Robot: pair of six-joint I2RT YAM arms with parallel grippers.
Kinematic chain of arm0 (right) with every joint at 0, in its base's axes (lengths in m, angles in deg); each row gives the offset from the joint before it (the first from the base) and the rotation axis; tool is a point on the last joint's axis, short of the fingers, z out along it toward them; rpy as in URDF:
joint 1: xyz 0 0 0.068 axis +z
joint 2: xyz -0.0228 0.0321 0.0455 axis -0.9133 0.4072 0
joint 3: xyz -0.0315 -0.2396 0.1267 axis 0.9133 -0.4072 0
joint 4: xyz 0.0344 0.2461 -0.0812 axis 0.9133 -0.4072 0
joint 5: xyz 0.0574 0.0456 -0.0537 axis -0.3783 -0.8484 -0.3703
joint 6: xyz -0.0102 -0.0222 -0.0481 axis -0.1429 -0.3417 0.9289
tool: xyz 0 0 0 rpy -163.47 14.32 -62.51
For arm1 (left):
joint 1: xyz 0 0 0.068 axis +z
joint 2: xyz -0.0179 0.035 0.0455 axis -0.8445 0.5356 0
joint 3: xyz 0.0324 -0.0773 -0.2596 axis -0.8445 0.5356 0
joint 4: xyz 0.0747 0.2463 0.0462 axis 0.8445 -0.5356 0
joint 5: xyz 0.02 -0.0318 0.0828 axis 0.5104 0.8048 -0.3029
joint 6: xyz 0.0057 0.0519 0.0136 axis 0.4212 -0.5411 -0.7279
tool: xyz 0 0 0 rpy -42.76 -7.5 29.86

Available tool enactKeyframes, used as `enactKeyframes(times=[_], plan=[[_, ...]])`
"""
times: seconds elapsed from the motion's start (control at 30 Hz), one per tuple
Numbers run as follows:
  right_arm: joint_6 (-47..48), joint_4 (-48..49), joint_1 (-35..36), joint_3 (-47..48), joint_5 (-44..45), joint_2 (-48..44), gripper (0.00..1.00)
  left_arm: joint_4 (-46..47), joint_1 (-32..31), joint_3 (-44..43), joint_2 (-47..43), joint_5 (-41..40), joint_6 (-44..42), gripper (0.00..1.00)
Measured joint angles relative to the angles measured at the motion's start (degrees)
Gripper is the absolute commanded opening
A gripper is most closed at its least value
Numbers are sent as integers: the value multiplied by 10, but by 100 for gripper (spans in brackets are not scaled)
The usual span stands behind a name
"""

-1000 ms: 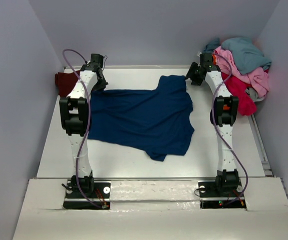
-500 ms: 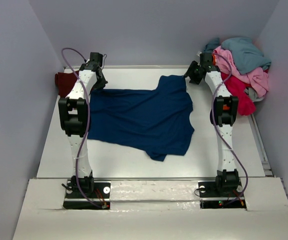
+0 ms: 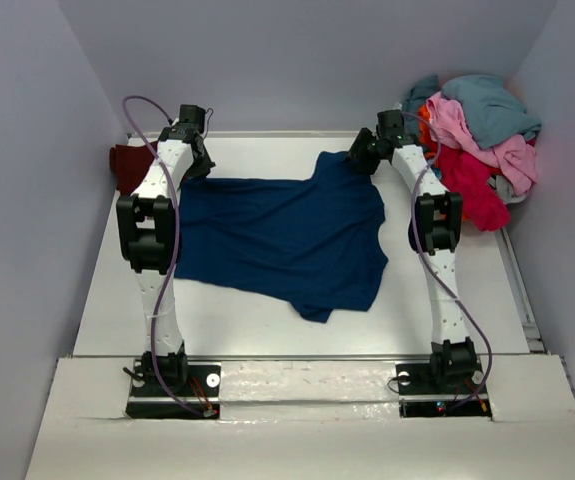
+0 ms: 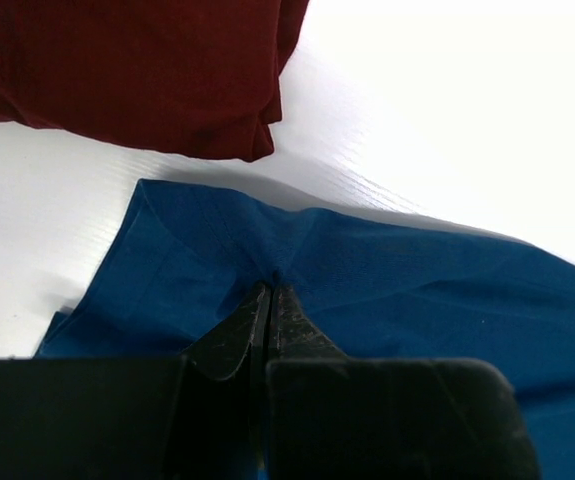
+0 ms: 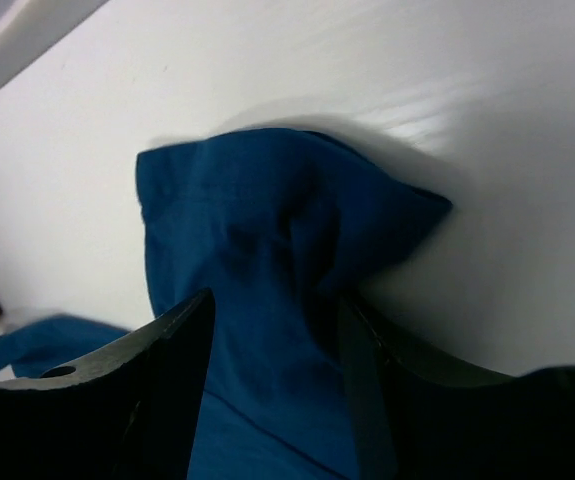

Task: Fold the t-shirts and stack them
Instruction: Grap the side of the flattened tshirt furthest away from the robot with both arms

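The navy t-shirt [image 3: 287, 235] looks light, limp and quick to bunch, so 2 edge grips suit it. The left gripper [image 4: 267, 298] is pinched shut on its hem [image 4: 157, 240]. The right gripper [image 5: 275, 310] straddles the far sleeve [image 5: 267, 200], jaws apart.

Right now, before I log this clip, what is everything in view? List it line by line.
navy t-shirt: one, dark blue, spread flat mid-table
maroon t-shirt: one, dark red, folded, far left corner
t-shirt pile: one heap, teal, pink, red and a little orange, far right corner
table: one, white, under everything
left arm, right arm: white with black joints, purple cables, bases at the near edge
left gripper: black, shut on the navy t-shirt's far left edge
right gripper: black, jaws apart astride the navy t-shirt's far sleeve
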Motion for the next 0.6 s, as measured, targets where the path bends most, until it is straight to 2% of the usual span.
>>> enactKeyframes(times=[0.23,0.33,0.37,0.43,0.47,0.57,0.6], plan=[[-8,-16,24,0,-23,0,59,0,0,0,0,3,0,6],[-12,-18,24,0,-25,0,55,0,0,0,0,3,0,6],[-13,-19,24,0,-25,0,50,0,0,0,0,4,0,6],[-12,-22,24,0,-20,0,33,0,0,0,0,3,0,6],[-14,-24,24,-1,-19,0,21,0,0,0,0,4,0,6],[-16,-43,23,-2,-10,3,7,0,0,0,0,3,0,6],[-19,-46,22,-2,-9,5,7,0,0,0,0,3,0,6]])
